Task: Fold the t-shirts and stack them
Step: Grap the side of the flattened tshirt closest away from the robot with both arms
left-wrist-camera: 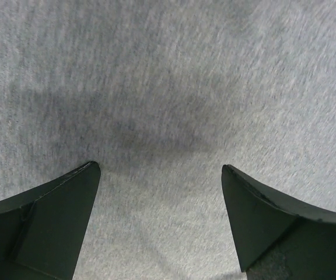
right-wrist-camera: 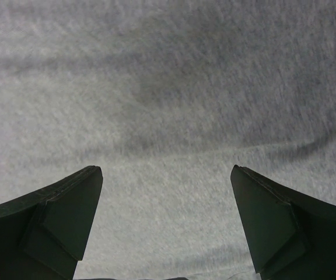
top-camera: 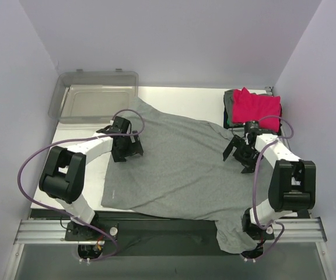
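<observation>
From above, the big grey t-shirt [top-camera: 185,169] lies spread on the table [top-camera: 197,98], one corner by the clear bin [top-camera: 98,74], and the folded shirts [top-camera: 255,106] sit piled far right, pink-red on top. My left wrist view shows my left gripper [left-wrist-camera: 161,168] wide apart over grey cloth. My right wrist view shows my right gripper [right-wrist-camera: 165,168] the same.

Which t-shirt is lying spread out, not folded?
The large heather-grey t-shirt in the middle. It lies spread flat; the pink-red shirt and those under it sit folded in the far right corner.
</observation>
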